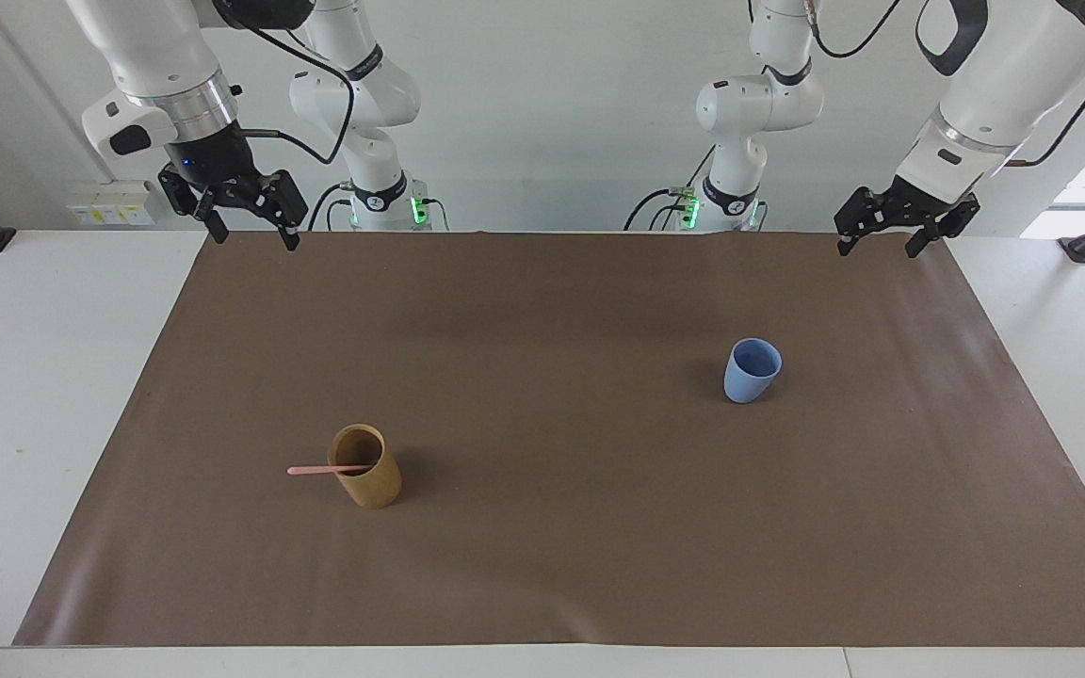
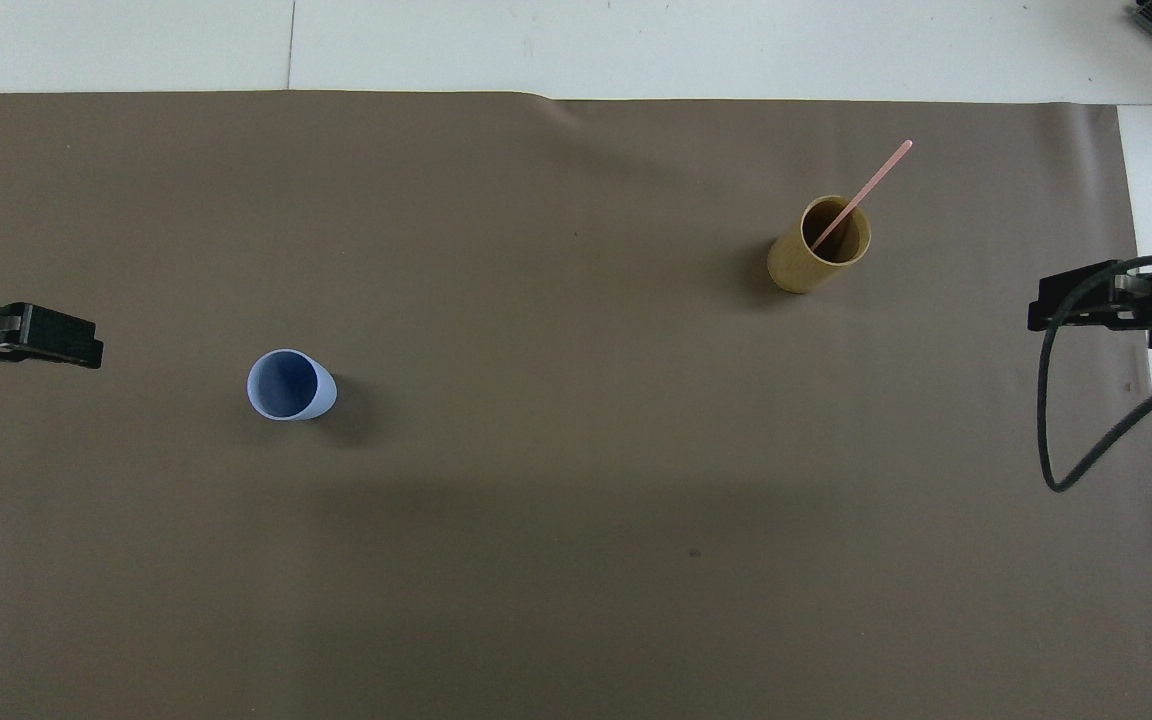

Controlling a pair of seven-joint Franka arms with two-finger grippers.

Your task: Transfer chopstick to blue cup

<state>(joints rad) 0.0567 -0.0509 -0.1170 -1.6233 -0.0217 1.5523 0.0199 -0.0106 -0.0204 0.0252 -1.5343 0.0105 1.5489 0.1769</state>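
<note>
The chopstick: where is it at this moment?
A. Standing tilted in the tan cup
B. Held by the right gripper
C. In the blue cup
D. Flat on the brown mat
A: the chopstick leans in the tan cup, its upper end sticking out over the rim.

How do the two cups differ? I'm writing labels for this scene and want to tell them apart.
The blue cup is light blue and tapers to a rounded base; the tan cup is a straight brown cylinder. The blue cup is empty; the tan cup holds the pink chopstick, leaning out over its rim. The blue cup stands nearer the robots, toward the left arm's end. Both stand upright on the brown mat, untouched.
</note>
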